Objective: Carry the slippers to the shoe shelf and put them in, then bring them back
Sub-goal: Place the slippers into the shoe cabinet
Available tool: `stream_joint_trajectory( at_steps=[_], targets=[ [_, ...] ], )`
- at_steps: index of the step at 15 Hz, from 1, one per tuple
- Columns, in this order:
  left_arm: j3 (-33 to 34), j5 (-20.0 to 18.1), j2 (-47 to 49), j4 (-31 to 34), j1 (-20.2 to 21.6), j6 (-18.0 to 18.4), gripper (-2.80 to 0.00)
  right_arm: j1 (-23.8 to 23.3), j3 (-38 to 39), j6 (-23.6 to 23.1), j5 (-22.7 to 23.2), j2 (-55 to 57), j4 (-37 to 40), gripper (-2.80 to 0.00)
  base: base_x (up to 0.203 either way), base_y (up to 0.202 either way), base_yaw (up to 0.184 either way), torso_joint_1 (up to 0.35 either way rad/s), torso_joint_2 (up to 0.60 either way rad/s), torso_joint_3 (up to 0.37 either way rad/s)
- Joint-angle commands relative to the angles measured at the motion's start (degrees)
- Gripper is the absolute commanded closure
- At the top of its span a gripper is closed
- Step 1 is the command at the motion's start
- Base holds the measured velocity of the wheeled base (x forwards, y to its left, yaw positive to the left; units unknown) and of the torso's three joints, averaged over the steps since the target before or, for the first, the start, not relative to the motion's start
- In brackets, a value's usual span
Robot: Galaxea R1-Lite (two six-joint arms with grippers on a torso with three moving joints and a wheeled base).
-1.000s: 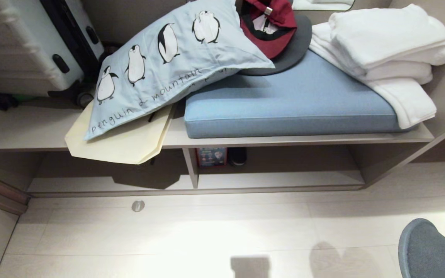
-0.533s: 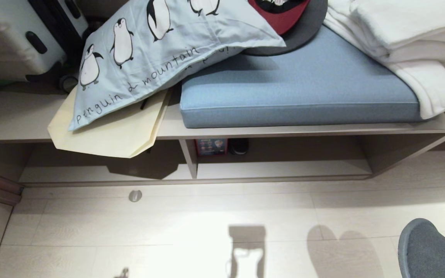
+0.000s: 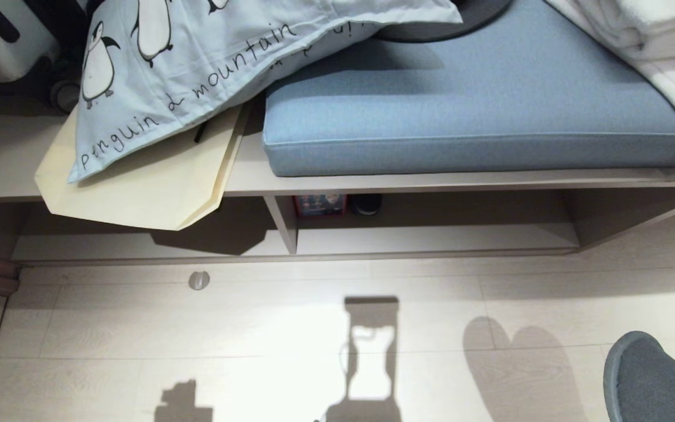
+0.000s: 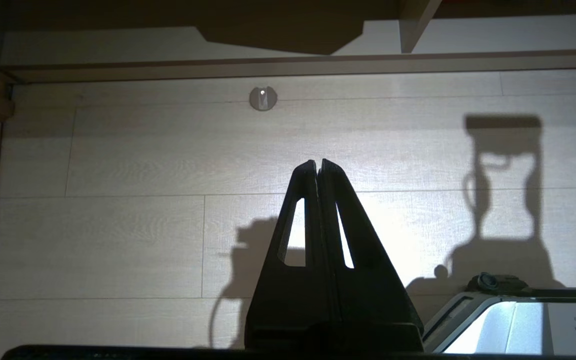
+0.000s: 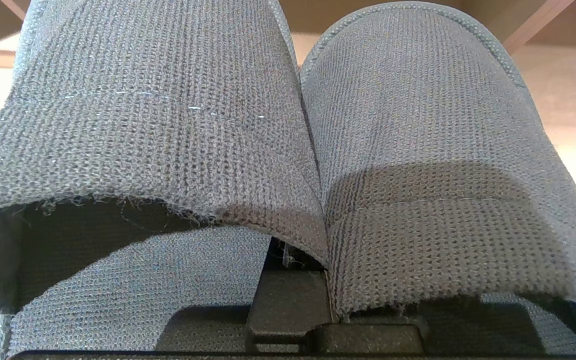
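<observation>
A: Where is the pair of dark grey knitted fabric slippers (image 5: 288, 150)?

B: Pinched side by side in the right gripper (image 5: 293, 280), toes out over the pale plank floor (image 3: 255, 328), well short of the low beige wooden shoe shelf (image 3: 282, 225) with its upright divider.

A: The other claw?

B: The left gripper (image 4: 318, 162) is clenched on nothing above the floor. A blue seat cushion (image 3: 466, 99) lies on the bench top, right of the penguin pillow (image 3: 197, 64)

floor (image 3: 255, 328): pale wood planks, bright light, dark shadows
bench (image 3: 431, 183): beige wood
cushion (image 3: 472, 111): blue, lies on the bench
door stop (image 3: 198, 280): round, grey, on the floor
</observation>
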Motion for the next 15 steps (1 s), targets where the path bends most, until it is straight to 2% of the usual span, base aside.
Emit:
stream_joint_trajectory(
  at_steps=[1, 15],
  targets=[
    [0.0, 0.0, 0.1, 0.0, 0.0, 0.0, 0.0, 0.0, 0.1, 0.0, 0.0, 0.1, 0.0, 0.0, 0.0, 0.0, 0.0, -0.001, 0.0, -0.202],
    [0.0, 0.0, 0.0, 0.0, 0.0, 0.0, 0.0, 0.0, 0.1, 0.0, 0.0, 0.1, 0.0, 0.0, 0.0, 0.0, 0.0, 0.003, 0.0, -0.196]
  ],
)
